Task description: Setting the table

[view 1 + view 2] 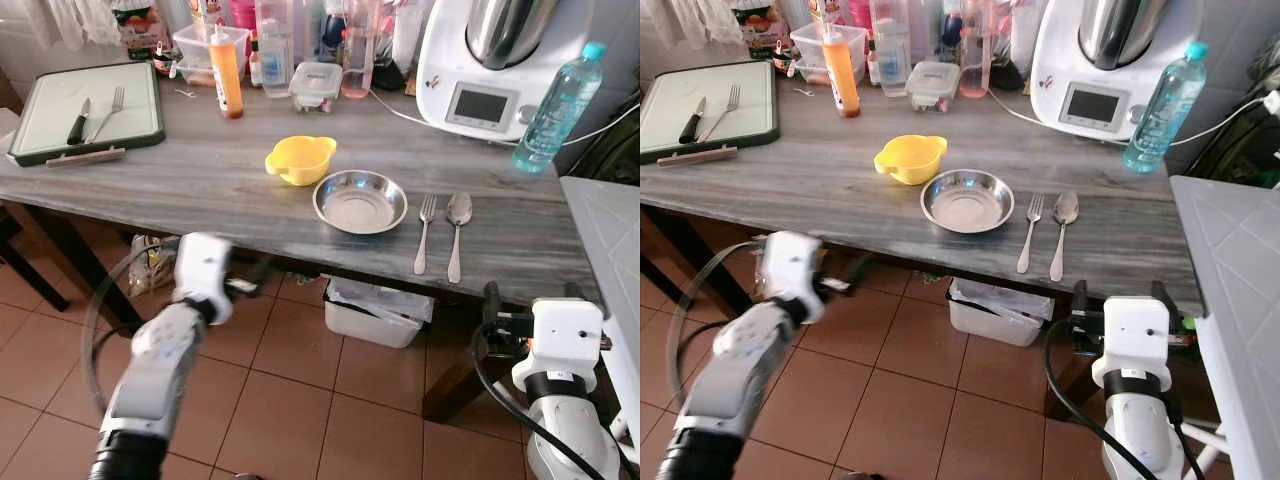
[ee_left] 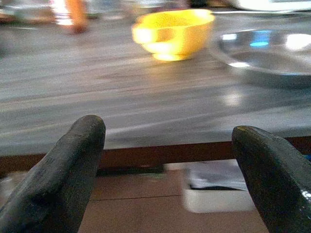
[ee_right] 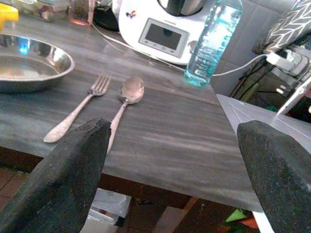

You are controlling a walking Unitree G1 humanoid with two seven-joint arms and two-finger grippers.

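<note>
Steel plate [image 1: 360, 201], fork [image 1: 424, 233], spoon [image 1: 457, 233] alongside.

Looking down from head height across the grey table [image 1: 200, 180]. 2 wrist cameras, low at the table's edge, facing across it, sharing the steel bowl [image 3: 24, 63].

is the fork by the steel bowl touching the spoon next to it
Apart. In the right wrist view the fork and spoon lie side by side with a strip of bare table between them along their whole length.
</note>
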